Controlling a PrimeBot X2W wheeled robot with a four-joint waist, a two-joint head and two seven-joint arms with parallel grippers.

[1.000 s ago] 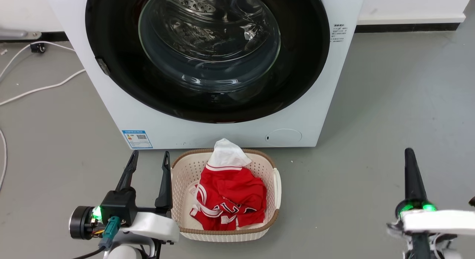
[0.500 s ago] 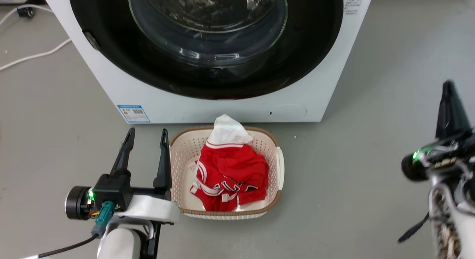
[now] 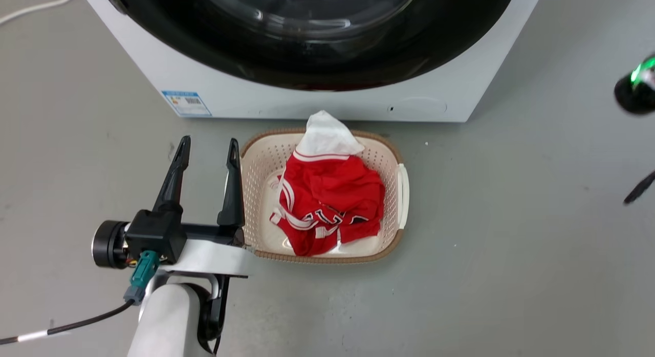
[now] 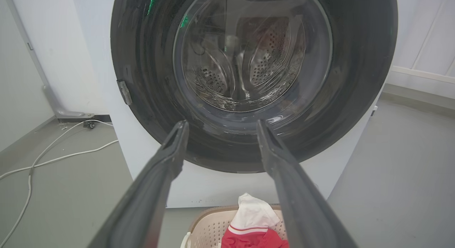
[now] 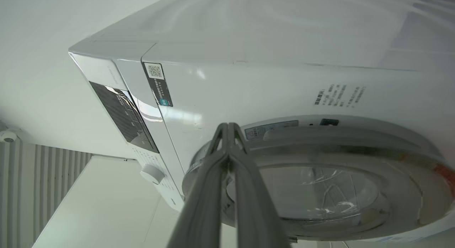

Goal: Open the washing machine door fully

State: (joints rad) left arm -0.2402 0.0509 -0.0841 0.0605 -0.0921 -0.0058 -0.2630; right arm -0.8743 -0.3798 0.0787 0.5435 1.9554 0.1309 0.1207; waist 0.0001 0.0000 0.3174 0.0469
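White washing machine [image 3: 317,104]: stands on the grey floor [image 3: 511,244], facing the robot; its top is cut off in head view.
Black washing machine door [image 4: 355,81]: glossy, standing ajar from the front, not yet fully opened.
Basket [image 3: 327,258]: just before the machine, under the door, holding red clothes [image 3: 332,203].
Left gripper [image 3: 210,140]: fingers spread, empty, beside the basket.
Right gripper [image 5: 228,127]: fingers pressed together, holding nothing, aimed at the door's rim.
Risk: the smooth rim could let closed fingers skid off without catching.
Unclear: the handle; whether the right tips touch.
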